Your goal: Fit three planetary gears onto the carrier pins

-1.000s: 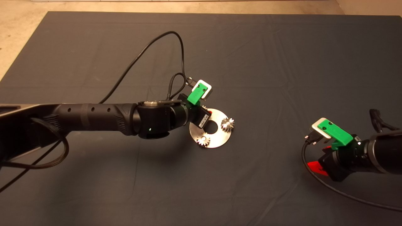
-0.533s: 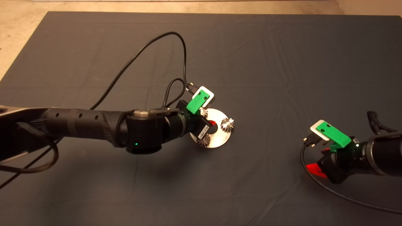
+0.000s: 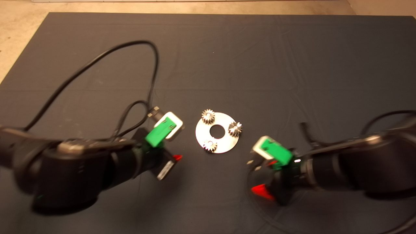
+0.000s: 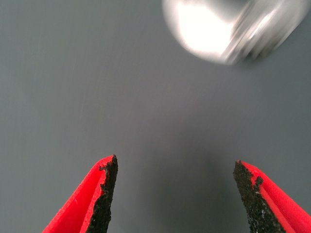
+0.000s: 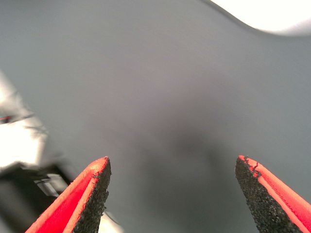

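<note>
Dark mat point(image 3: 292, 58): on either side of the disc the left gripper point(image 4: 175, 194) and right gripper point(image 5: 172, 194) hang spread, empty. Mid-mat, three gears point(image 3: 208, 115) sit on the disc point(image 3: 224, 146); retreat without nudging it

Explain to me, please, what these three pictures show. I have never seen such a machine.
A robot with two black arms works over a dark mat. One picture looks down from above; the others come from a camera on each wrist. The left gripper and right gripper are both open and hold nothing. Between the arms lies a shiny metal disc carrying three small gears. The bright blur in the left wrist picture is probably that disc.
</note>
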